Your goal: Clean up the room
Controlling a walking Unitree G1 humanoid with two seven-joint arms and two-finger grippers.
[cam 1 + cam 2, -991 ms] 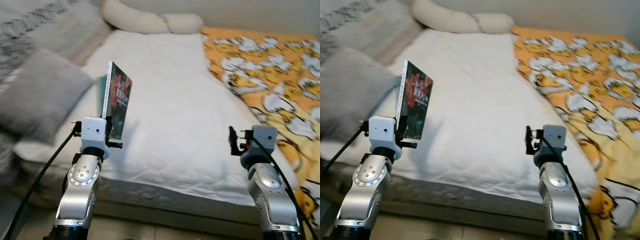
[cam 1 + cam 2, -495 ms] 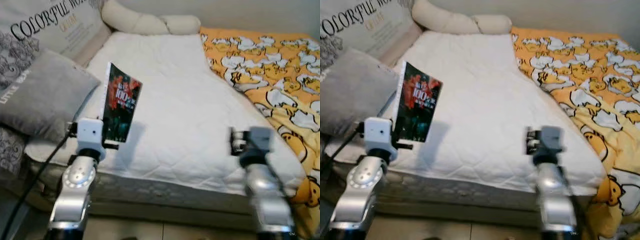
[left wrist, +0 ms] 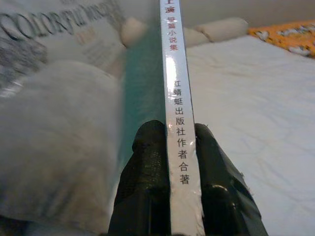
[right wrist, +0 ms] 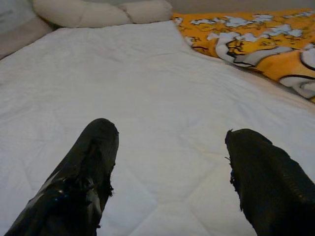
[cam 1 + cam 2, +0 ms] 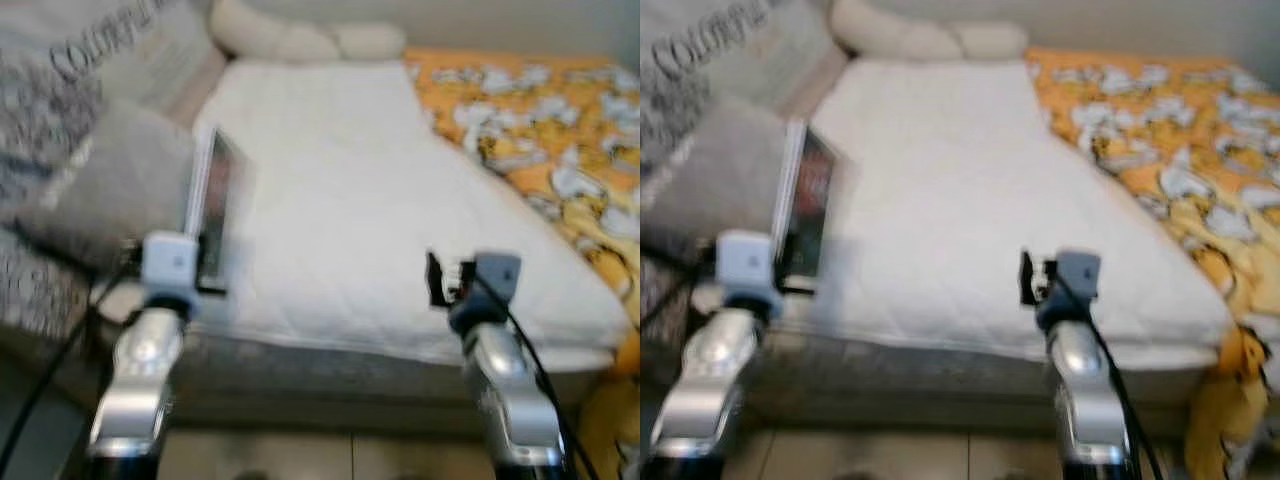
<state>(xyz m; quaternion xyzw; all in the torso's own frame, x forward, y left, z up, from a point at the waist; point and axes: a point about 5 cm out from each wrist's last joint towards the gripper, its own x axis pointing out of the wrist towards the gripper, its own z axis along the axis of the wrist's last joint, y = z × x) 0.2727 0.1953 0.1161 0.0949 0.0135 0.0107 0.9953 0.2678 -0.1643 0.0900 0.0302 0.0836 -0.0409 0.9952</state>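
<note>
Book (image 5: 212, 222) is the cleanup item, held upright at 9 o'clock in the head views, above the near left edge of the bed. Judged: thin paperback, light, stiff enough along the spine, glossy cover so a bit slippery; the covers could splay or bend if squeezed far from the spine. Best hold looks like the lower spine edge, which is where it is pinched now.

Largest first: bed with a white quilted mattress cover (image 5: 370, 200) takes the centre, 12 to 6 o'clock. Orange blanket with a white cartoon print (image 5: 560, 130) runs along 1 to 3 o'clock. Grey pillow (image 5: 110, 190) sits at 9 to 10 o'clock, with a lettered cushion (image 3: 59, 34) behind it at 10 to 11. Cream bolster pillow (image 5: 300, 40) lies at 12 o'clock by the wall. Tiled floor shows at 6 o'clock, blurred.

Left gripper (image 3: 172, 142) is clamped on the book's spine, one black finger on each cover. Right gripper (image 4: 170, 147) hangs over the mattress cover at 4 o'clock, fingers spread wide, holding nothing.

Writing: the cushion reads "COLORFUL" plus a cut-off word starting "WOR", partly blurred. The book spine (image 3: 176, 113) carries Chinese characters, roughly "小说集" higher up and "红蜻蜓出版社作者合著" lower down. Front cover text is too blurred to read.
</note>
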